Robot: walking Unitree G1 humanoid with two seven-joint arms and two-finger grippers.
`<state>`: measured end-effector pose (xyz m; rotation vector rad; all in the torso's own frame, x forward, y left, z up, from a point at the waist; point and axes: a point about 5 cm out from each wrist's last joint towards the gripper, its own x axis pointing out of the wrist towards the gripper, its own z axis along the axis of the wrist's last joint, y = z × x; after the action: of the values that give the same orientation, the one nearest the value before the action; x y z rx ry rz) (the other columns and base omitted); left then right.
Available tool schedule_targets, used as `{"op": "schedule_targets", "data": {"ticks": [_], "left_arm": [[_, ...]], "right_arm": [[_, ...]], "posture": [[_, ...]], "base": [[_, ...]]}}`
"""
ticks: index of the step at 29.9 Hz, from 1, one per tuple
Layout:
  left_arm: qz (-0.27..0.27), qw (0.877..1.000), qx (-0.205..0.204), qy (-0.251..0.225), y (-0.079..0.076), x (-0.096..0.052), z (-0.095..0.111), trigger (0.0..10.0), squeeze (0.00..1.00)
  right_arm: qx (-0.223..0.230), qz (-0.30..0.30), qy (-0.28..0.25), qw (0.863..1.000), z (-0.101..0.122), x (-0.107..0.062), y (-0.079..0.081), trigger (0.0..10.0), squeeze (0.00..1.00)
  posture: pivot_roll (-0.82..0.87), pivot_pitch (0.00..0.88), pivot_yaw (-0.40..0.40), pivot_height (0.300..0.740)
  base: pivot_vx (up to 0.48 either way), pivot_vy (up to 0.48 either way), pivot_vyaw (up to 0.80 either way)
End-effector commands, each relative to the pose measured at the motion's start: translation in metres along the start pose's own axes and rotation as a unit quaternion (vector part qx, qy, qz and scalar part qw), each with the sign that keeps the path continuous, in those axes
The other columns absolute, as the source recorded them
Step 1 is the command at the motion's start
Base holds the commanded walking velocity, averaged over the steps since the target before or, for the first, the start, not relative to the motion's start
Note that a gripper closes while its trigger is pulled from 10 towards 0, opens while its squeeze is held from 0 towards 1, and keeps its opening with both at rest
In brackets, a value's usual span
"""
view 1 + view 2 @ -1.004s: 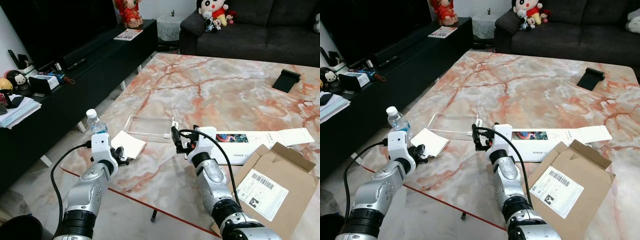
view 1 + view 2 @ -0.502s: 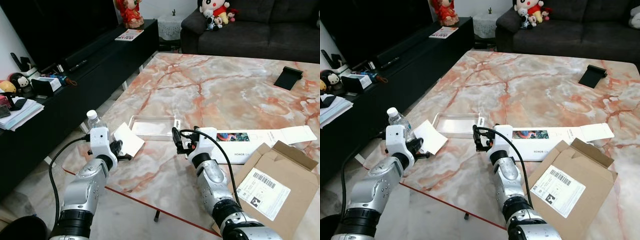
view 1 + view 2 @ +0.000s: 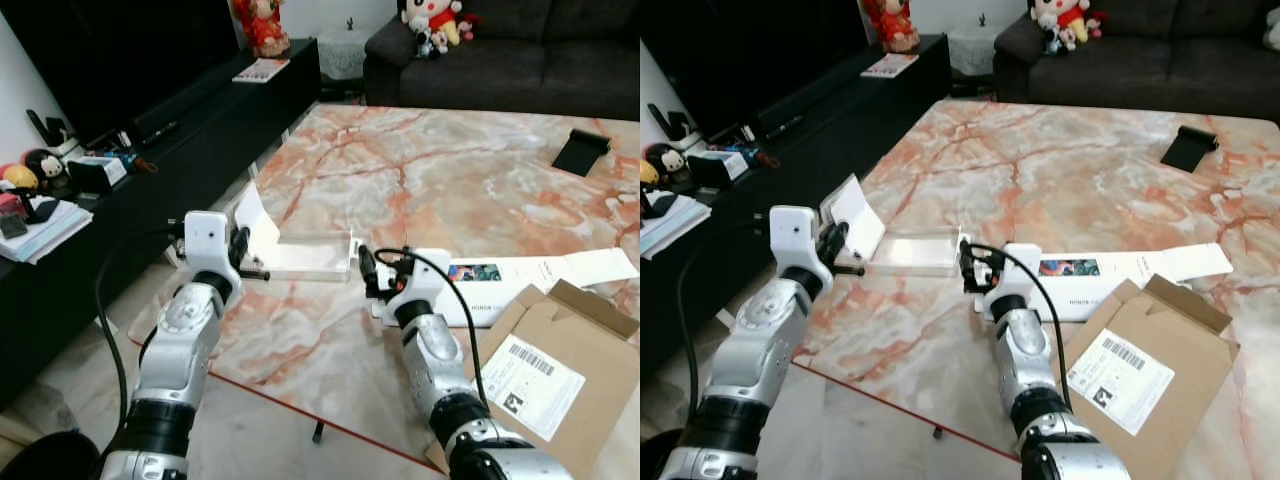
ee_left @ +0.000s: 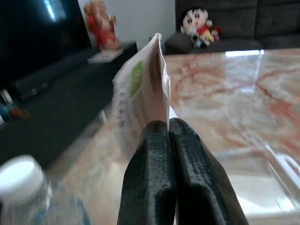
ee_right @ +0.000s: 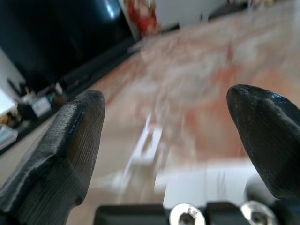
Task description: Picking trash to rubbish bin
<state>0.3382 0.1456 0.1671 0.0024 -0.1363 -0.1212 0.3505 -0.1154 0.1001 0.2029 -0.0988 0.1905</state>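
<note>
In front of me lies a marble coffee table (image 3: pixel 450 170), pink veined with orange. Near its far right corner rests a small black object (image 3: pixel 580 152). Along my left runs a low black TV cabinet (image 3: pixel 150 150) carrying a magazine (image 3: pixel 259 69), a red figurine (image 3: pixel 262 22), a stack of papers (image 3: pixel 40 225) and small toys (image 3: pixel 40 165). Beyond the table stands a dark grey sofa (image 3: pixel 520 60) with a cartoon doll (image 3: pixel 432 22) on its seat. A water bottle (image 4: pixel 28 197) with a white cap stands close below me, blurred.
</note>
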Motion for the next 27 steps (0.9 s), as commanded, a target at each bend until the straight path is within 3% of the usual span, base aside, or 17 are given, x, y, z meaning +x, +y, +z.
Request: {"op": "schedule_targets", "data": {"ticks": [1, 11, 27], "left_arm": [[0.009, 1.0, 0.024, -0.013, 0.002, 0.003, 0.002, 10.0, 0.0], [0.03, 0.995, 0.082, -0.042, 0.007, 0.004, -0.005, 10.0, 0.0], [0.036, 0.996, 0.068, -0.038, 0.011, -0.001, -0.017, 10.0, 0.0]], "right_arm": [[-0.002, 0.001, -0.039, 0.999, 0.018, 0.009, 0.002, 10.0, 0.0], [0.004, -0.009, -0.068, 0.998, 0.031, 0.015, 0.004, 10.0, 0.0], [0.002, -0.02, -0.072, 0.997, 0.029, 0.01, -0.001, 10.0, 0.0]], "posture": [[0.02, 0.0, 0.142, 0.74], [0.02, 0.0, 0.151, 0.74], [0.01, 0.0, 0.183, 0.74]], "base": [[0.0, 0.0, 0.0], [0.0, 0.0, 0.0], [0.0, 0.0, 0.0]]}}
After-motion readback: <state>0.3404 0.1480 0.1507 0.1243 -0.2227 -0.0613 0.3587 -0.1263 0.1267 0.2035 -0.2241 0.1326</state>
